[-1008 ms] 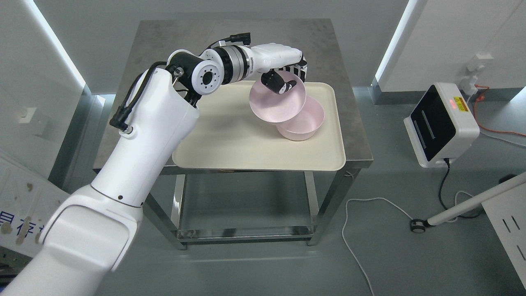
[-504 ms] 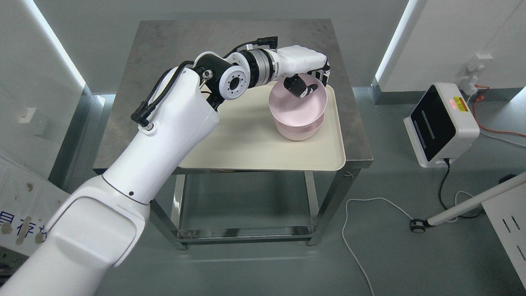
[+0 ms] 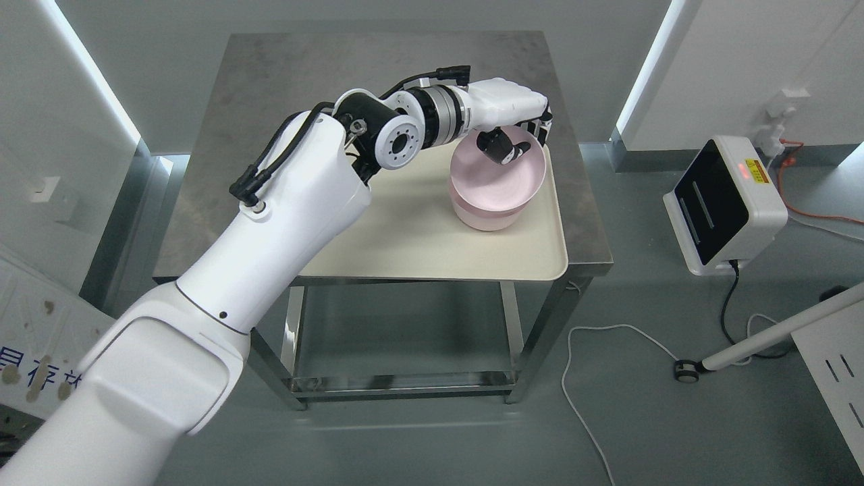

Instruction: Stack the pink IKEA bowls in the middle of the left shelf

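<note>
A pink bowl (image 3: 496,179) is held just above a second pink bowl (image 3: 487,217) on the right part of a cream tray (image 3: 405,243). My left hand (image 3: 516,138) reaches in from the lower left and grips the far rim of the upper bowl, thumb inside and fingers outside. The tray lies on a grey metal table (image 3: 270,81). The lower bowl shows only as a band of wall under the upper one.
The tray's right edge runs close to the table's right edge. On the floor to the right stand a white device with a black face (image 3: 722,202), its cables (image 3: 607,337), and a white pole on a wheel (image 3: 763,341). White panels flank the table.
My left hand has carried the upper bowl to the right and down, from tilted and beside the lower bowl to just above it. The hand still grips the rim.
</note>
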Available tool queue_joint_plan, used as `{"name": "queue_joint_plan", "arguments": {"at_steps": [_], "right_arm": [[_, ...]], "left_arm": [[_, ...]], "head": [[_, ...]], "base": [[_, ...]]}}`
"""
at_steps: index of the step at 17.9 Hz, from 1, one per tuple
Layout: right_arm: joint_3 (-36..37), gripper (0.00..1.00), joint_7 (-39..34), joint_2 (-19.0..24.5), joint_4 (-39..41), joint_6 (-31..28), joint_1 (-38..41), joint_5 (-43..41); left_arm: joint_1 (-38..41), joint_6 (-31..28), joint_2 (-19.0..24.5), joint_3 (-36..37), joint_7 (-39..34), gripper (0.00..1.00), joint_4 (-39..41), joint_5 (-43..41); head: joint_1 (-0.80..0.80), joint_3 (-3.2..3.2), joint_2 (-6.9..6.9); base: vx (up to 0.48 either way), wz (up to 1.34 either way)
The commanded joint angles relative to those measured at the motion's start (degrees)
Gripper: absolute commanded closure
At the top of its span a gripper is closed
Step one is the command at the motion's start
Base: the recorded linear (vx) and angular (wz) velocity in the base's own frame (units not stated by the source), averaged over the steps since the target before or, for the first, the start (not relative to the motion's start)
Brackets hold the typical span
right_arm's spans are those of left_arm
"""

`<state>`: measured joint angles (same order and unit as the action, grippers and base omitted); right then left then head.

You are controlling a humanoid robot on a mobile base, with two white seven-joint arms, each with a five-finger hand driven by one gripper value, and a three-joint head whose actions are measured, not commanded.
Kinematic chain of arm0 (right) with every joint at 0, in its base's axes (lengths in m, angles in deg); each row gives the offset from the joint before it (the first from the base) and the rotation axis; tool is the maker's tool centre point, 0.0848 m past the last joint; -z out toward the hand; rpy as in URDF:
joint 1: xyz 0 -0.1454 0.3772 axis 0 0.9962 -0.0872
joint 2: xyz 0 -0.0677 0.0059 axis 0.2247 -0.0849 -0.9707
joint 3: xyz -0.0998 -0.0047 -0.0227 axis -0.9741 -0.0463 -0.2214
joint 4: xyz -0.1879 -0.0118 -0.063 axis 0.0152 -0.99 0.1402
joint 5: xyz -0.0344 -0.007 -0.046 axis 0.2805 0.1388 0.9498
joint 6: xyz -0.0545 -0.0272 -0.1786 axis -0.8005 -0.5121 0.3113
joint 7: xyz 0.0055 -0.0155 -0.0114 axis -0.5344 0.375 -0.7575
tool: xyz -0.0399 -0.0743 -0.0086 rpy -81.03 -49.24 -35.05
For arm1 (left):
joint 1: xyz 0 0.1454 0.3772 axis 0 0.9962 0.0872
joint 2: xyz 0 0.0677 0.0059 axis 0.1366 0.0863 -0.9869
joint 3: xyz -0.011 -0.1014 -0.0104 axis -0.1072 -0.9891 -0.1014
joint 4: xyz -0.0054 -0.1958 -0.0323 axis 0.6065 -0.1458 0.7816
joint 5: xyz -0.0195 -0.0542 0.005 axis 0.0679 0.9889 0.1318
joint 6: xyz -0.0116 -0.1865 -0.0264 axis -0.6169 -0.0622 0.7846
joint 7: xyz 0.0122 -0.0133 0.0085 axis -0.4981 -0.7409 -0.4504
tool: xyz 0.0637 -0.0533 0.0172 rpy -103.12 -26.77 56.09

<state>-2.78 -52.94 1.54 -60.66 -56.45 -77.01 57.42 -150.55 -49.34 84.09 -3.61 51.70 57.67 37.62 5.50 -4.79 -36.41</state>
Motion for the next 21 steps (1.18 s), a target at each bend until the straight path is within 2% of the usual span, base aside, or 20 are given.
{"name": "queue_joint_plan", "arguments": {"at_steps": [1, 3, 5, 7, 9, 10, 13, 16, 18, 21], "right_arm": [[0.6, 0.00, 0.0, -1.0, 1.9, -0.4, 1.7, 0.0], [0.6, 0.00, 0.0, -1.0, 1.9, -0.4, 1.7, 0.0], [0.6, 0.00, 0.0, -1.0, 1.9, -0.4, 1.7, 0.0], [0.6, 0.00, 0.0, -1.0, 1.9, -0.4, 1.7, 0.0], [0.6, 0.00, 0.0, -1.0, 1.9, -0.4, 1.7, 0.0], [0.6, 0.00, 0.0, -1.0, 1.9, -0.3, 1.7, 0.0], [0.6, 0.00, 0.0, -1.0, 1.9, -0.3, 1.7, 0.0], [0.7, 0.00, 0.0, -1.0, 1.9, -0.4, 1.7, 0.0], [0.6, 0.00, 0.0, -1.0, 1.9, -0.3, 1.7, 0.0], [0.6, 0.00, 0.0, -1.0, 1.9, -0.4, 1.7, 0.0]], "left_arm": [[-0.6, 0.1, 0.7, 1.4, -0.2, 0.90, -1.8, -0.7], [-0.6, 0.1, 0.7, 1.4, -0.1, 0.82, -2.0, -1.4], [-0.6, 0.1, 0.7, 1.5, -0.1, 0.64, -2.1, -1.7], [-0.6, 0.1, 0.7, 0.5, -0.1, 0.51, -2.2, -2.9], [-0.7, 0.2, 0.7, -2.1, 0.0, 0.43, -2.2, -2.9], [-1.0, 0.3, 0.7, -6.5, 0.0, 0.37, -2.1, -2.8], [-1.0, 1.6, 0.7, -22.7, 2.6, 0.34, 0.2, -2.1], [1.0, 2.3, 0.7, -37.3, 11.0, 0.34, 4.6, -1.2], [5.1, 3.8, 0.7, -41.2, 13.2, 0.30, 9.1, 3.1], [16.2, 11.6, 0.7, -41.6, 13.1, 0.29, 17.2, 5.5]], "head": [[0.00, 0.00, 0.00], [0.00, 0.00, 0.00], [0.00, 0.00, 0.00], [0.00, 0.00, 0.00], [0.00, 0.00, 0.00], [0.00, 0.00, 0.00], [0.00, 0.00, 0.00], [0.00, 0.00, 0.00], [0.00, 0.00, 0.00], [0.00, 0.00, 0.00]], "base": [[0.000, 0.00], [0.000, 0.00], [0.000, 0.00], [0.000, 0.00], [0.000, 0.00], [0.000, 0.00], [0.000, 0.00], [0.000, 0.00], [0.000, 0.00], [0.000, 0.00]]}}
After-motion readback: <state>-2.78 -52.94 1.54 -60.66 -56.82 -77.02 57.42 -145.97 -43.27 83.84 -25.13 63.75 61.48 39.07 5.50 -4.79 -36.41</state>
